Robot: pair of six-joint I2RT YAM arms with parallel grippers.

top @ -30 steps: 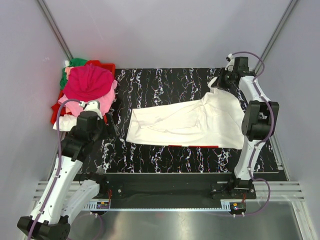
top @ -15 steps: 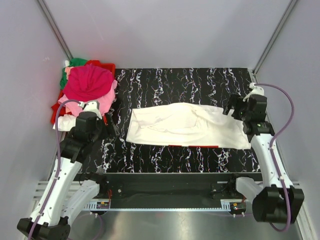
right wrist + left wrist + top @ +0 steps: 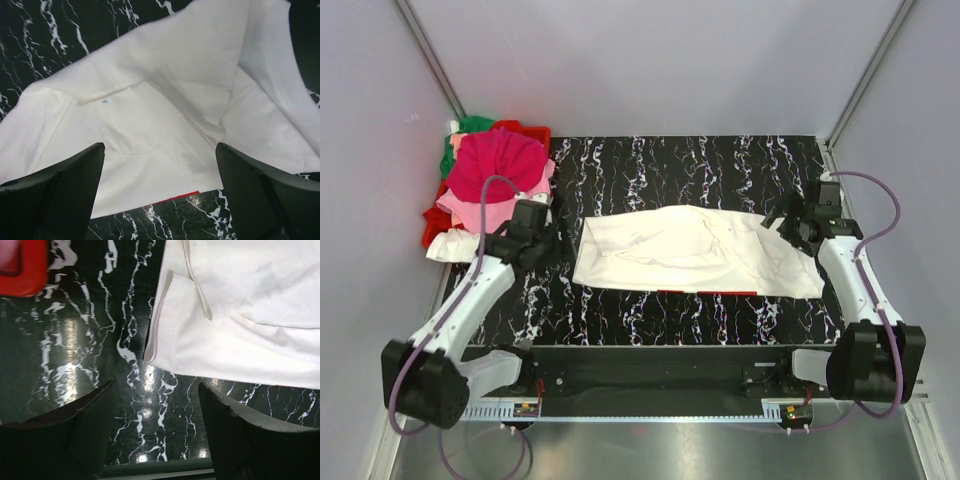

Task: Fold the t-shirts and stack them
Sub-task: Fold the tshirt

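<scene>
t-shirt (image 3: 690,250), one white, laid flat, left end effector (image 3: 156,385) and right end effector (image 3: 160,145) both gaping, empty

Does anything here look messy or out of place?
The white shirt lies creased, and its end near the right arm is folded over crookedly. The coloured shirts at the far left sit in an untidy heap.

The surface (image 3: 700,160) is finished in glossy black with white marble-like veining; it is enclosed by a plain pale grey back wall (image 3: 650,60) and side walls (image 3: 360,200) of the same tone; slim metal struts (image 3: 428,62) are seen running up the rear corners. Soft light is thrown back as pale glare (image 3: 67,340) on the gloss; a brushed metal sheet (image 3: 670,450) is laid along the near edge.
</scene>
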